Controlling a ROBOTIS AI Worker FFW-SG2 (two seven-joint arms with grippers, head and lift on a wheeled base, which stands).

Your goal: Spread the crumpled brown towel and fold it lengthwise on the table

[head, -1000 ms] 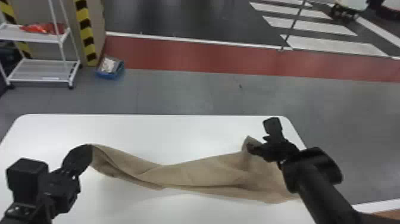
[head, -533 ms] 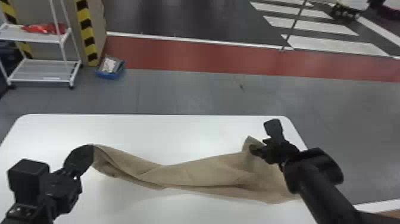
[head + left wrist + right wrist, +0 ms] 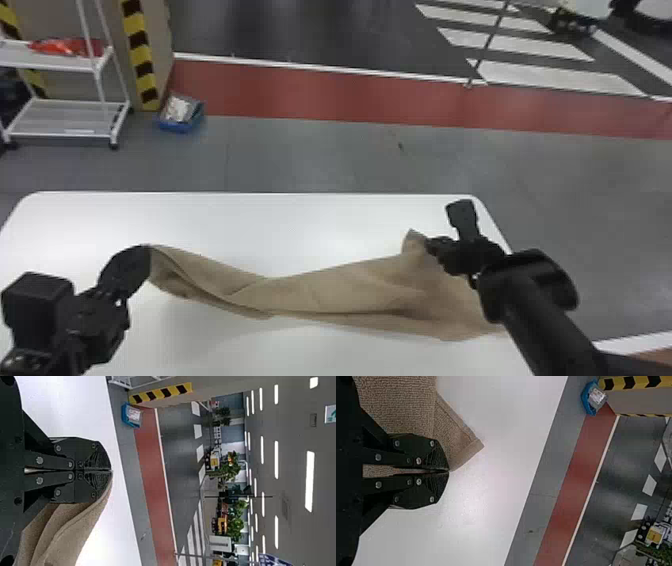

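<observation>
Towel [image 3: 330, 295] long axis: side to side over tabletop [image 3: 225, 225], running between left claw [image 3: 111, 470] and right claw [image 3: 448, 471], each clenched on cloth.

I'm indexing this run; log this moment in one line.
left gripper: shut on towel | right gripper: shut on towel | towel: creased, stretched across table

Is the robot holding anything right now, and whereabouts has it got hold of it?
Yes, the brown towel, pinched in two places: the left gripper has its left end, the right gripper its far edge near the right corner.
</observation>
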